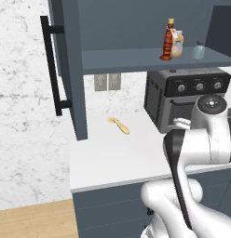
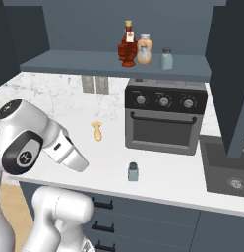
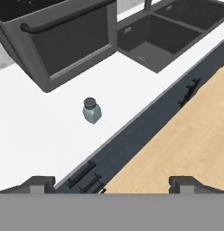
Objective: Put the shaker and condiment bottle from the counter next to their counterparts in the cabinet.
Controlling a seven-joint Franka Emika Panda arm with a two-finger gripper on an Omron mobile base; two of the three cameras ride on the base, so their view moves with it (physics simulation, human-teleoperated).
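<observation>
Gripper (image 3: 112,184) wide open, nothing held, hanging over the counter's (image 3: 37,144) front edge. Shaker (image 3: 91,110) stands upright on the counter ahead of the fingertips (image 3: 39,183), slightly left of center, in front of the toaster oven (image 3: 64,40). Condiment bottle (image 2: 127,44) is on the cabinet (image 2: 109,64) shelf well above the gripper, just beside the pale orange bottle (image 2: 144,49), with the shelf shaker (image 2: 166,58) further along.

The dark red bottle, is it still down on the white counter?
No, the condiment bottle stands up on the cabinet shelf beside the pale orange bottle, while the shaker sits on the counter.
</observation>
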